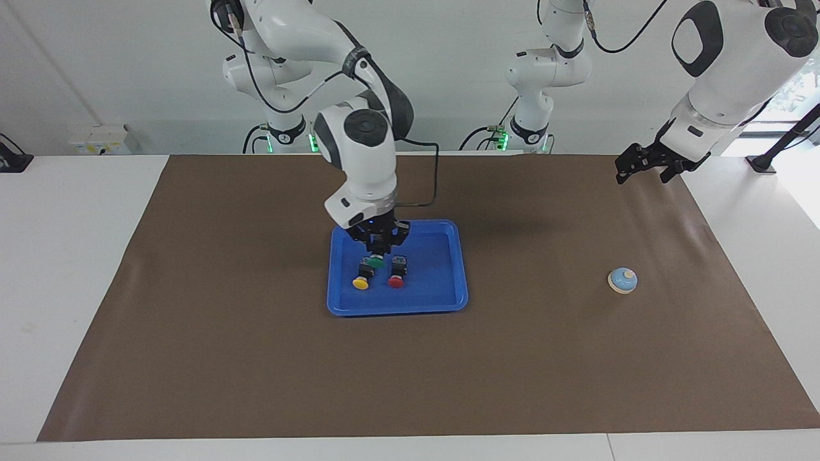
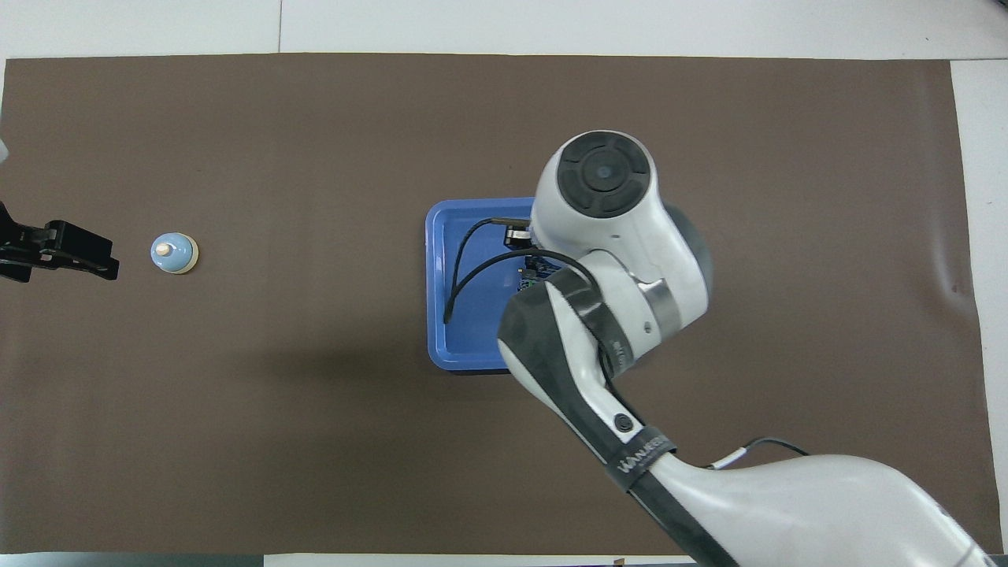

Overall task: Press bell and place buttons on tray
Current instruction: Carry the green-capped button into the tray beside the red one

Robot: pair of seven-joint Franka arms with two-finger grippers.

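Note:
The blue tray lies mid-table; it also shows in the overhead view, mostly covered by the right arm. The yellow button and the red button lie in it. My right gripper is low over the tray, shut on the green button, which sits just nearer to the robots than the yellow one. The buttons are hidden in the overhead view. The light-blue bell stands on the mat toward the left arm's end. My left gripper waits raised and open, beside the bell.
A brown mat covers the table. A black cable from the right arm hangs over the tray. White table margins border the mat at both ends.

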